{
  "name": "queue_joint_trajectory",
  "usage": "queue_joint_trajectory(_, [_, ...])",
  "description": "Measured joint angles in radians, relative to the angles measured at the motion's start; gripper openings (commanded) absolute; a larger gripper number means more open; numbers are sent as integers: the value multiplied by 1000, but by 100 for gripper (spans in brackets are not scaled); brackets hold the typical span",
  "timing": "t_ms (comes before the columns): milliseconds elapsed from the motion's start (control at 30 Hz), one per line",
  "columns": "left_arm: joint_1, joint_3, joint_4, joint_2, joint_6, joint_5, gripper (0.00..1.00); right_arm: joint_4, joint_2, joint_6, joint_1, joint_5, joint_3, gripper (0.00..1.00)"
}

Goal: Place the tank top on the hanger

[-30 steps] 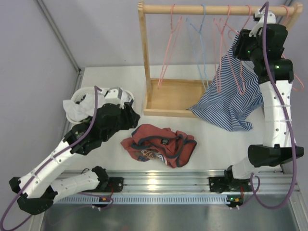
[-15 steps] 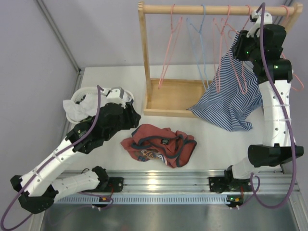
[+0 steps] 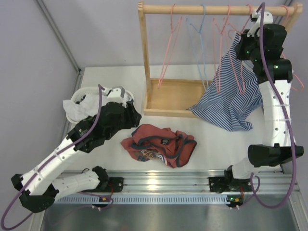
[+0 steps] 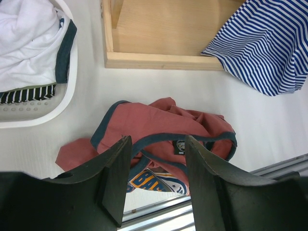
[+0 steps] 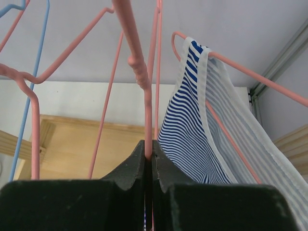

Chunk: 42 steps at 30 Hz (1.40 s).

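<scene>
The rust-red tank top lies crumpled on the table near the front rail, navy trim and blue-and-white print showing. In the left wrist view it lies just beyond my open, empty left gripper. From above, the left gripper hovers at the shirt's left edge. My right gripper is up at the rack, shut on the thin stem of a pink hanger hanging from the rail. The jaws pinch the wire just below its hook.
A wooden rack's rail holds several pink hangers, a light blue hanger and a blue-and-white striped tank top. The rack's wooden tray base is behind the shirt. A white basket of white cloth stands at the left.
My left arm has edged slightly right, toward the tank top. The right gripper has barely moved at the rail, now shut on the hanger.
</scene>
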Motion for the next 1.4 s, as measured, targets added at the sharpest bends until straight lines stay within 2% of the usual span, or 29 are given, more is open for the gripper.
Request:
queue_joint_trajectory(500, [0, 0, 0, 3, -8, -8, 53, 27, -5, 14, 0, 17, 48, 0])
queue_joint_trajectory(800, [0, 0, 1, 3, -8, -11, 53, 89, -135, 44, 0, 13, -101, 0])
queue_joint_trajectory(1067, [0, -5, 11, 4, -8, -6, 53, 125, -327, 67, 0, -2, -280, 0])
queue_joint_trajectory(1400, [0, -22, 20, 17, -8, 8, 53, 108, -414, 84, 0, -13, -356, 0])
